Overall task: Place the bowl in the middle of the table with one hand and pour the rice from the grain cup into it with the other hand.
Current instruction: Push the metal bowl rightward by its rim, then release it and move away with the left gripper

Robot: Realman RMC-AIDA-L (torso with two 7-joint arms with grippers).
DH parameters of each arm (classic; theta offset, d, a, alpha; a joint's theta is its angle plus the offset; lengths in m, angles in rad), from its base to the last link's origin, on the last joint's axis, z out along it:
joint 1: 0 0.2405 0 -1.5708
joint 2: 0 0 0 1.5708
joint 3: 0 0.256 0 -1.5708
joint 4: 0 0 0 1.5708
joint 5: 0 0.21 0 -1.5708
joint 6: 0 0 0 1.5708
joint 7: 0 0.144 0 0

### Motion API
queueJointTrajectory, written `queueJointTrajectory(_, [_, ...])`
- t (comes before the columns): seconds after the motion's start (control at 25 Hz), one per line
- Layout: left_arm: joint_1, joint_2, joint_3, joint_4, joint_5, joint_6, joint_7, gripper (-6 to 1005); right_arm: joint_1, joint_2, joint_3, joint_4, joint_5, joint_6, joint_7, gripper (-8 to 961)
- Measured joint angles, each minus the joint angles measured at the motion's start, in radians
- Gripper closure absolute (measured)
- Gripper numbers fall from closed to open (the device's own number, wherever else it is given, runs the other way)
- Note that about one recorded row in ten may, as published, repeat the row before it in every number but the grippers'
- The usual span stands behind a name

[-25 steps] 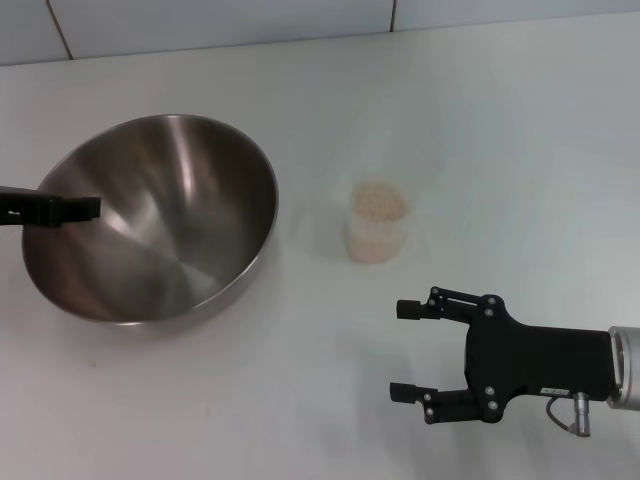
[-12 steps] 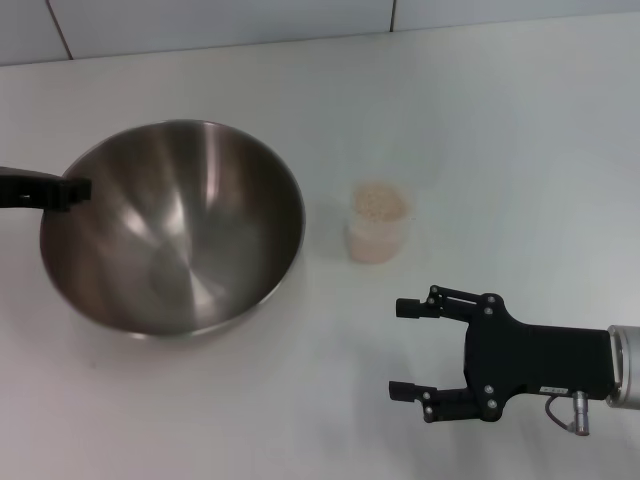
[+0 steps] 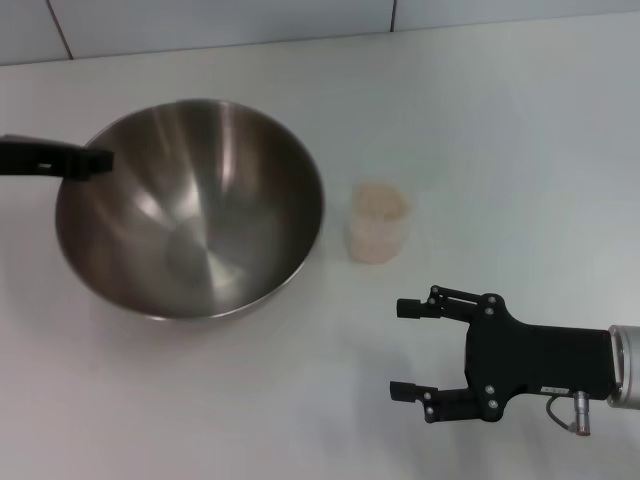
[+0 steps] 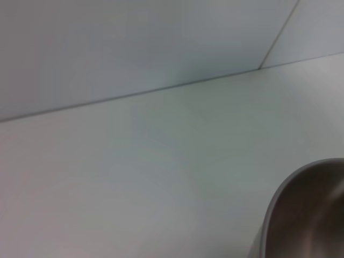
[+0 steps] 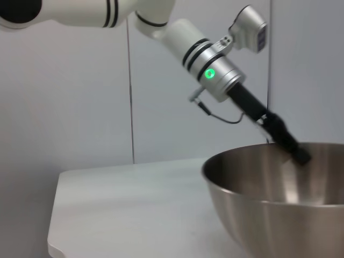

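The steel bowl (image 3: pixel 195 210) rests tilted on the white table (image 3: pixel 480 130), left of centre. My left gripper (image 3: pixel 98 160) comes in from the left and is shut on the bowl's left rim. The right wrist view shows the bowl (image 5: pixel 269 199) with the left gripper (image 5: pixel 300 156) on its rim. The left wrist view shows only a bit of the bowl's rim (image 4: pixel 279 199). The grain cup (image 3: pixel 378 235), full of rice (image 3: pixel 380 200), stands just right of the bowl, a small gap apart. My right gripper (image 3: pixel 405 350) is open and empty, low over the table in front of the cup.
A grey wall (image 3: pixel 220 20) runs along the table's far edge. The table's edge and corner (image 5: pixel 54 236) show in the right wrist view, beyond the bowl.
My left gripper has carried the bowl to the right, towards the cup, and its tilt has changed. The cup and my right gripper have not moved.
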Motion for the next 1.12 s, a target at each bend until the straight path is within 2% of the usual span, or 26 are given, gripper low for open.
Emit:
queueJointTrajectory(0.24, [-0.083,-0.003,0.020,-0.091,0.013,-0.029,0.020,972,-0.003,0.000,0.000,-0.001,0.000,0.000,0.000,127])
queueJointTrajectory(0.8, [-0.122,-0.009,0.050,-0.152,0.006,-0.052,0.026,972,-0.011,0.002,0.001,-0.009,0.000,0.000,0.000,127])
queueJointTrajectory(1.12, [-0.138,-0.009,0.095,-0.194,-0.080,-0.094,0.083,971,-0.011,0.002,0.002,-0.009,0.000,0.001,0.000,126])
